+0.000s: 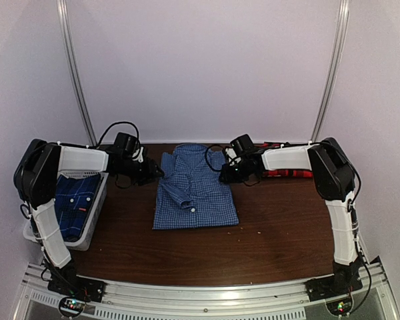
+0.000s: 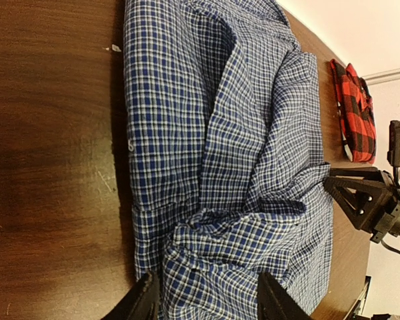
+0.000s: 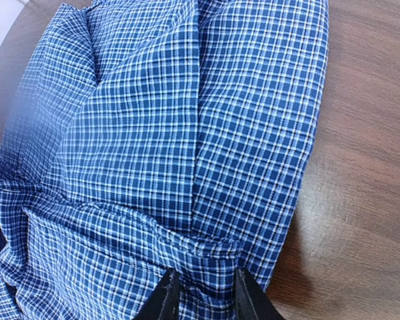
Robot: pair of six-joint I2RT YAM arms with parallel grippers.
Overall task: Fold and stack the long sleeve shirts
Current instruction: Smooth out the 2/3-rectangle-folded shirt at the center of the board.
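At the middle of the dark brown wooden table (image 1: 280, 230), both my arms reach in low from either side, forearms nearly level and wrists turned inward toward each other. My left gripper (image 1: 155, 173) sits at the left edge of the blue-and-white gingham cloth shirt (image 1: 195, 193), and my right gripper (image 1: 224, 175) is at its right edge, both near the collar end. The shirt lies partly folded, with a sleeve laid across its front. From my right wrist, my fingertips stand close together with a ridge of the gingham between them, and that hand is still closing on the cloth. From my left wrist, my fingers (image 2: 143, 301) stand wider apart with bunched cloth filling the gap, and I cannot tell whether they grip it. To my left, a white plastic basket (image 1: 93, 225) holds the darker blue plaid shirt (image 1: 77, 200) and sits under my left forearm. Behind my right forearm lies the red-and-black plaid shirt (image 1: 288, 174), mostly hidden from above. My left wrist camera shows more of it, flat near the far table edge, well apart from the gingham. That camera also catches my right hand's black frame touching the gingham's rim.
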